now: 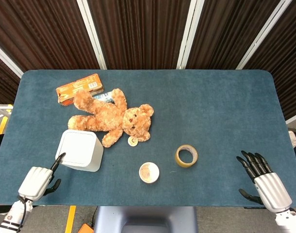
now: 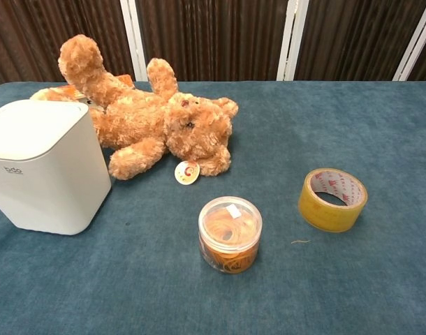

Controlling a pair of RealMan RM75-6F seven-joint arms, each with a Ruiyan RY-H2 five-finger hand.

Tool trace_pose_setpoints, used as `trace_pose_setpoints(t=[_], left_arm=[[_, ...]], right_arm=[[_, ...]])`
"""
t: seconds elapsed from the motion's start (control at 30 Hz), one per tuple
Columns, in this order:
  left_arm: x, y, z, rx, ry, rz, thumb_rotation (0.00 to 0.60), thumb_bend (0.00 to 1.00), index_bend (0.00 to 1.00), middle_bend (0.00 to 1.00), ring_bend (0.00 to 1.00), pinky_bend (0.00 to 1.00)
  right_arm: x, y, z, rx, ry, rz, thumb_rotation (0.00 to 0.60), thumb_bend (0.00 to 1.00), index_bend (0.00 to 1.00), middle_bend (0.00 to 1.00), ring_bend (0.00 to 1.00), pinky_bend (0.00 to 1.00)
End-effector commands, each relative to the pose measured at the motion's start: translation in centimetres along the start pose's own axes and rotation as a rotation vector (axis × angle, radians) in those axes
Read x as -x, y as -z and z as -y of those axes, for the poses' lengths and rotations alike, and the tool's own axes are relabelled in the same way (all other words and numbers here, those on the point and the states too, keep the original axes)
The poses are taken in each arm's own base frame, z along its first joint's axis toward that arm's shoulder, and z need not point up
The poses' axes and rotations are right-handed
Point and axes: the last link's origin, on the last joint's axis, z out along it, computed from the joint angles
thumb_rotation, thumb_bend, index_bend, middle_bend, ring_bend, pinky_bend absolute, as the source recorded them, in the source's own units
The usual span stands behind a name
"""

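White bin (image 1: 79, 150) at the near left of the counter (image 1: 216, 111), upright, lid closed, small grey mark high on its front face in the chest view. Just beside its near left corner, left hand (image 1: 37, 180): a dark fingertip (image 1: 59, 158) reaching up to the bin's edge, whether touching or just short cannot be told; holding nothing, other fingers mostly hidden under the pale back of the hand. Out of the chest view.

Behind the bin, brown teddy bear (image 1: 111, 119) on its side, head toward the middle of the counter, one arm raised, a round paper tag (image 1: 132, 141) lying by its chin. One leg of the bear close against the bin's far side. Beyond the bear, orange packet (image 1: 79, 89) flat near the far left corner, a thin blue-edged item partly under the bear's arm, too covered to identify.

Right of the bin, near the front edge, clear round tub (image 2: 230, 233) with orange rubber bands inside, lid on. Further right, roll of yellow tape (image 2: 332, 199) lying flat, apart from the tub.

At the near right corner, right hand (image 1: 263, 178), fingers (image 1: 252, 163) spread and straight, holding nothing, well apart from the tape.
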Motion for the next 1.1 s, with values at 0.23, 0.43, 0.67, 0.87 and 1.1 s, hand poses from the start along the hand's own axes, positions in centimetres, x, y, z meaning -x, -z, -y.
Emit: trace_pose_setpoints(t=[0.23, 0.43, 0.67, 0.87, 1.1], left_arm=[[0.3, 0.3, 0.1, -0.009, -0.008, 0.038, 0.600, 0.43, 0.06, 0.97, 1.00, 1.00], [-2.6, 1.1, -0.2, 0.052, 0.022, -0.290, 0.600, 0.42, 0.00, 0.82, 0.89, 1.00], [-2.5, 5.4, 1.3, 0.007, 0.019, -0.252, 0.600, 0.42, 0.00, 0.59, 0.61, 0.78], [-1.8, 6.2, 3.2, -0.055, 0.044, -0.190, 0.600, 0.42, 0.00, 0.01, 0.00, 0.04], [-1.9, 6.1, 3.6, -0.057, 0.039, -0.198, 0.600, 0.42, 0.00, 0.00, 0.00, 0.00]], right_arm=[[0.1, 0.0, 0.1, 0.001, 0.002, 0.002, 0.600, 0.28, 0.00, 0.00, 0.00, 0.00], [0.0, 0.1, 0.1, 0.003, 0.000, -0.001, 0.600, 0.28, 0.00, 0.00, 0.00, 0.00], [-0.1, 0.2, 0.2, -0.001, 0.001, 0.001, 0.600, 0.28, 0.00, 0.00, 0.00, 0.00], [-0.2, 0.5, 0.3, 0.004, 0.009, -0.006, 0.600, 0.28, 0.00, 0.00, 0.00, 0.00], [-0.3, 0.8, 0.5, 0.003, 0.013, -0.011, 0.600, 0.28, 0.00, 0.00, 0.00, 0.00]])
